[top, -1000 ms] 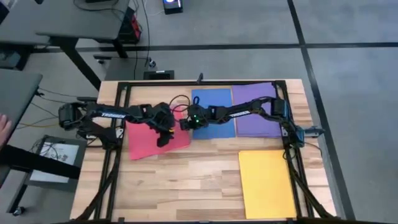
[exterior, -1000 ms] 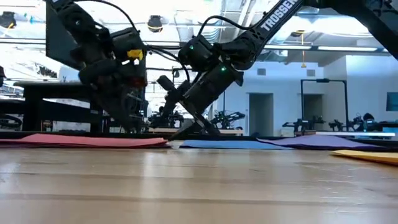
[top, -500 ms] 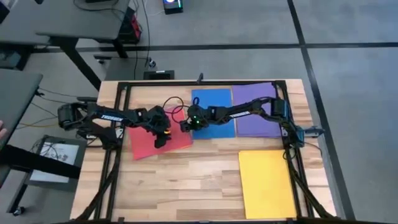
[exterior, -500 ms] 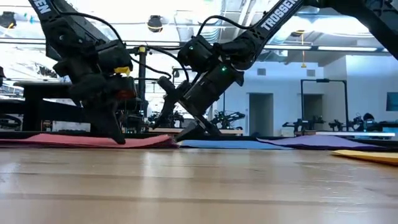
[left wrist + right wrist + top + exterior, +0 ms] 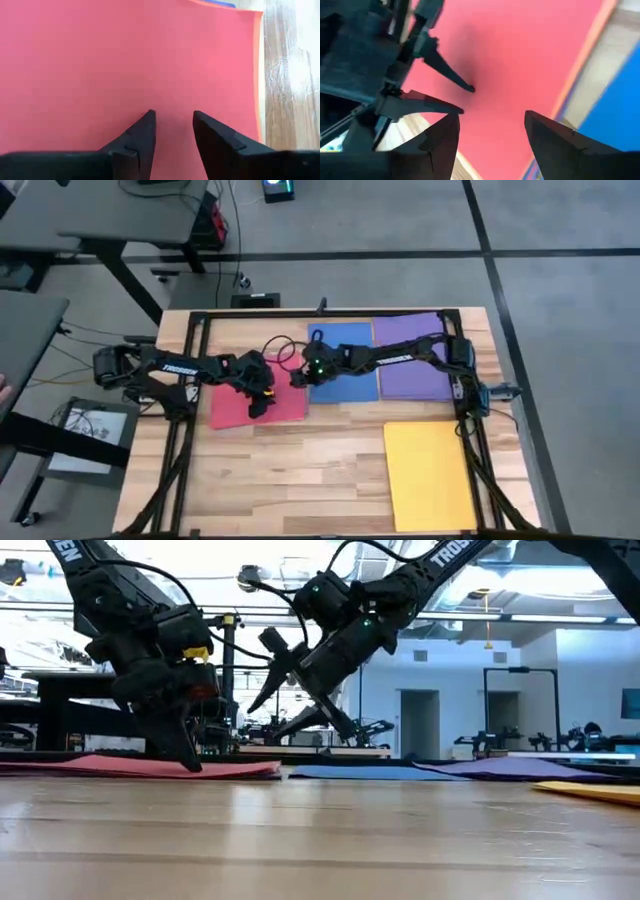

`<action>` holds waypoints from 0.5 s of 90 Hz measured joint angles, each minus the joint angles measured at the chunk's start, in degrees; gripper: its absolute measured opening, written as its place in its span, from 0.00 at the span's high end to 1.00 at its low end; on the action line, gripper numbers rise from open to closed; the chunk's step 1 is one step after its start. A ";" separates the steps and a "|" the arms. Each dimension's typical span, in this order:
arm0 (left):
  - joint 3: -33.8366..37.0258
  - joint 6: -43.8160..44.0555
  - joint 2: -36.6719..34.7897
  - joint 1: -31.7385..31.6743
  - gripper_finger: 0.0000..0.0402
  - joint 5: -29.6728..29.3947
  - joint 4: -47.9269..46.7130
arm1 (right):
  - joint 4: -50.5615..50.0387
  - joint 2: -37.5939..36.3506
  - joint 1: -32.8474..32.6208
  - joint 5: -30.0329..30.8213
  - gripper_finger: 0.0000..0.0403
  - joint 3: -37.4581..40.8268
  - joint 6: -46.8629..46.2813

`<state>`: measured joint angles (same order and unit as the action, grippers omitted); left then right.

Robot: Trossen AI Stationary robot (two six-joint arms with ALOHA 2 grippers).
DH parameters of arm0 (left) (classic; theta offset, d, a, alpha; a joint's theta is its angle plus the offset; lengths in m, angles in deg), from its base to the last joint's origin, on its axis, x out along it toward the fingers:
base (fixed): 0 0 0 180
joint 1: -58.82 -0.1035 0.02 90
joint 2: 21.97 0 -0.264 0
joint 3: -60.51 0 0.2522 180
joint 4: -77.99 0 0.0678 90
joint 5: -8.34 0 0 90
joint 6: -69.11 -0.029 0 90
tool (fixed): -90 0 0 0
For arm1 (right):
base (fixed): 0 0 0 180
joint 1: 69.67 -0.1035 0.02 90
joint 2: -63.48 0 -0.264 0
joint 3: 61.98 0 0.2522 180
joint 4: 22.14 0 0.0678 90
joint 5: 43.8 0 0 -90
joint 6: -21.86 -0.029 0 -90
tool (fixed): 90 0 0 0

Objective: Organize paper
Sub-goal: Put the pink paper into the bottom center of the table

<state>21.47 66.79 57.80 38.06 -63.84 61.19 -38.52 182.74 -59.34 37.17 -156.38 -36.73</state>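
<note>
The paper lies flat on the wooden table as separate sheets: pink-red (image 5: 232,405) at the left, blue (image 5: 345,365) in the middle, purple (image 5: 412,360) at the right, yellow (image 5: 428,475) near the front right. A salmon-orange edge (image 5: 258,75) peeks out under the pink-red sheet's side. My left gripper (image 5: 262,406) is open, tips down on the pink-red sheet (image 5: 75,60). My right gripper (image 5: 297,378) hovers open above the gap between the pink-red and blue sheets, holding nothing (image 5: 492,117). My left gripper rests its fingertips (image 5: 146,120) on the top face of the pink-red sheet, near that sheet's right side. The fingers come from above, slanting down (image 5: 188,762). They stand slightly apart with nothing pinched between them. The sheet lies flat on the table.
Black frame rails (image 5: 190,345) run along the table's left and right sides, and a dark cable (image 5: 285,345) loops behind the grippers. Bare wood (image 5: 290,480) lies in the near left and middle of the table.
My left gripper came down onto the pink-red sheet and turned it from tilted to square with the table edges. My right gripper, whose tips were at the table by the sheet's right edge, has lifted up clear.
</note>
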 joint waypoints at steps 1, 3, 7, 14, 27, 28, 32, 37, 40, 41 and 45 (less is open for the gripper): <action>0.00 -0.03 0.00 0.00 0.71 0.00 0.03 | -0.14 0.00 0.00 -0.01 0.47 0.00 0.00; 0.00 -0.05 0.00 0.00 0.71 -0.02 0.07 | -0.26 0.01 -0.05 -0.01 0.47 0.02 0.00; 0.00 -0.08 0.00 0.00 0.71 -0.02 0.26 | -0.63 0.02 -0.25 0.01 0.47 0.02 0.00; 0.03 -0.05 0.03 0.00 0.71 -0.02 0.43 | -2.45 0.02 -0.64 0.29 0.48 0.02 0.05; 0.07 0.05 0.09 0.00 0.71 -0.15 0.98 | -3.19 0.06 -1.24 1.90 0.48 0.09 -1.15; 0.07 0.06 0.09 0.00 0.71 -0.16 1.01 | -3.19 0.10 -1.30 2.14 0.48 0.09 -1.37; 0.10 0.09 0.10 0.00 0.71 -0.26 1.24 | -2.75 1.17 -1.71 3.76 0.48 -0.06 -2.85; 0.11 0.26 0.13 0.00 0.71 -0.44 1.75 | -3.09 1.99 -2.03 4.59 0.48 -0.04 -4.87; 0.12 0.60 0.13 0.00 0.71 -0.52 1.97 | -3.85 2.70 -2.17 4.69 0.48 0.24 -5.20; 0.13 0.74 0.13 0.00 0.71 -0.50 2.10 | -3.69 3.07 -2.19 4.94 0.48 0.25 -5.20; 0.13 1.47 0.13 0.00 0.71 -0.50 2.47 | -2.47 3.91 -2.25 5.58 0.48 0.18 -5.48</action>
<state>21.60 68.27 57.93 38.06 -64.34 63.67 -40.99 186.66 -61.59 42.75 -156.21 -42.21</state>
